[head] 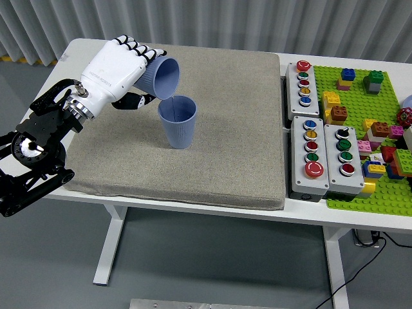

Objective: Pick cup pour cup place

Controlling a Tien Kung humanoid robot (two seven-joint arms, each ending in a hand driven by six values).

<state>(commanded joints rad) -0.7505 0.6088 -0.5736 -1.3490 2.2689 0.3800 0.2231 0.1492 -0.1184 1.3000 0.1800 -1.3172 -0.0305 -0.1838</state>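
My left hand point(122, 67), white with black fingertips, is shut on a ribbed blue cup point(163, 77). That cup is tipped on its side, its mouth facing right and down, its lip just above the rim of a second blue cup point(177, 121). The second cup stands upright on the grey mat point(212, 148), left of the mat's middle. The left arm reaches in from the lower left. A thin clear stream runs from the tipped cup into the standing one.
Three grey button boxes point(319, 154) with coloured buttons sit right of the mat. Further right lies a green baseplate point(372, 135) with several loose bricks. The white table's point(77, 51) left edge is close behind my hand.
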